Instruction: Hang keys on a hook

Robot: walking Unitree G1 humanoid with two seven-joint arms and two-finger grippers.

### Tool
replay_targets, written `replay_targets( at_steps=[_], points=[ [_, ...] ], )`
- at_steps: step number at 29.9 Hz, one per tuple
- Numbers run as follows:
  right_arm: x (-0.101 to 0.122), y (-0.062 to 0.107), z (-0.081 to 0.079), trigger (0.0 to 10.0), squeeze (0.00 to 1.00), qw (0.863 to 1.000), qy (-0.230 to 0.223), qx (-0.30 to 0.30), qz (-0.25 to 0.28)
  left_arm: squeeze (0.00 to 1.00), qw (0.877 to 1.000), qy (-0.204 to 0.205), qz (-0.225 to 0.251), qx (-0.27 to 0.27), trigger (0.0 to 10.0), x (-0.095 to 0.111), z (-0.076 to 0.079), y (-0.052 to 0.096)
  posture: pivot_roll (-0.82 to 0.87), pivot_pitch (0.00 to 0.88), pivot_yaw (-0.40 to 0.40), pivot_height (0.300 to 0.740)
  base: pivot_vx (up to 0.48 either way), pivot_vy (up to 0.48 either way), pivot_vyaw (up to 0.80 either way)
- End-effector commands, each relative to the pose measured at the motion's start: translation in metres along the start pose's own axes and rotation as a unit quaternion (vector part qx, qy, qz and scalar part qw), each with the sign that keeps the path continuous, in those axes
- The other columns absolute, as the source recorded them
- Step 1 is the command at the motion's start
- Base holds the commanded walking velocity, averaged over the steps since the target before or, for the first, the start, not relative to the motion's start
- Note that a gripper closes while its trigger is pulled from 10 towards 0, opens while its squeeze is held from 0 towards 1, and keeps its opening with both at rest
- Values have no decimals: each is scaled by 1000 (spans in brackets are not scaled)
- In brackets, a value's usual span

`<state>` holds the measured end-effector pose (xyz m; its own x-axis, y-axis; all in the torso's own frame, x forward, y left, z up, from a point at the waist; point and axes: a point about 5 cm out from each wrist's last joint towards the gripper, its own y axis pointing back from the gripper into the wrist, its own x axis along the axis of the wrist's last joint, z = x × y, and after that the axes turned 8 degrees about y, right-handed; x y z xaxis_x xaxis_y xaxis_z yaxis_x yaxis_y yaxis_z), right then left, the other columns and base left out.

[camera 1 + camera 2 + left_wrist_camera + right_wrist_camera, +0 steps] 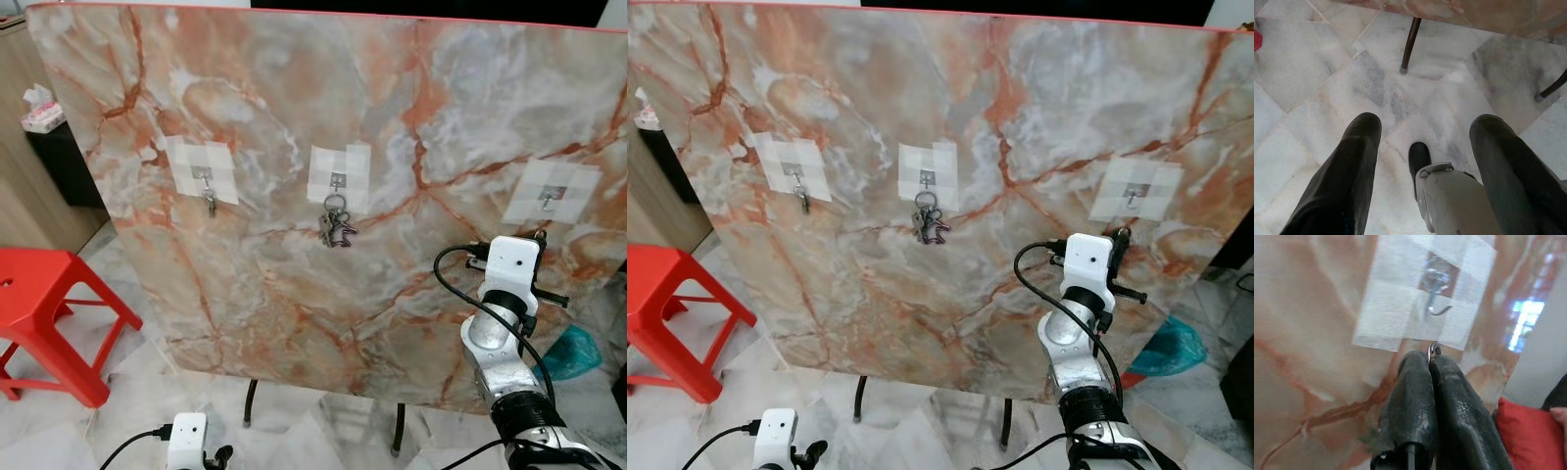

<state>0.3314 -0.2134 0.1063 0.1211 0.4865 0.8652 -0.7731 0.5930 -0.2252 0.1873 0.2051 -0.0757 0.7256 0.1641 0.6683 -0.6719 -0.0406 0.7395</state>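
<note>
An upright marble-patterned board (294, 294) carries three taped metal hooks. A single key hangs on the left hook (204, 178). A bunch of keys (334, 225) hangs on the middle hook (336, 181). The right hook (1435, 308) is bare. Just below it, my right gripper (1430, 357) is shut, with a small metal key ring (1434, 349) poking out between its fingertips. In the head views the same gripper (539, 236) sits right under that hook (549, 201). My left gripper (1425, 132) hangs low over the floor, open and holding nothing.
A red plastic stool (44, 313) stands at the left of the board. Black stand legs (250, 401) hold the board over the marble floor (1327, 63). A teal bag (575, 352) lies at the lower right. A tissue box (41, 110) sits far left.
</note>
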Motion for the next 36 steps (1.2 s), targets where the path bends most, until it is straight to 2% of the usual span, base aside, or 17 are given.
replay_targets(
  at_steps=[1,9,14,19,31,36],
  points=[
    [8,-6,5,10000,0,1000,4,-16,16,0,1000,0,-8,3,10000,-4,-1,1,38,0,-43,740,0,0,0],
    [4,-9,13,10000,0,999,7,-45,1,0,1000,2,-8,5,10000,-5,-2,1,36,0,-44,740,0,0,0],
    [8,-12,18,10000,0,997,14,-69,10,0,1000,2,-7,4,10000,-3,-2,1,33,0,-43,740,0,0,0],
    [16,-15,21,10000,0,995,37,-74,50,0,1000,0,-7,3,10000,-3,-1,1,34,0,-44,740,0,0,0],
    [17,-18,26,10000,0,994,44,-89,53,0,1000,-1,-10,4,10000,-4,-1,1,38,0,-45,740,0,0,0],
    [16,-19,23,10000,0,994,62,-68,60,0,1000,-2,-11,5,10000,-5,-2,1,39,0,-43,740,0,0,0]
  ],
)
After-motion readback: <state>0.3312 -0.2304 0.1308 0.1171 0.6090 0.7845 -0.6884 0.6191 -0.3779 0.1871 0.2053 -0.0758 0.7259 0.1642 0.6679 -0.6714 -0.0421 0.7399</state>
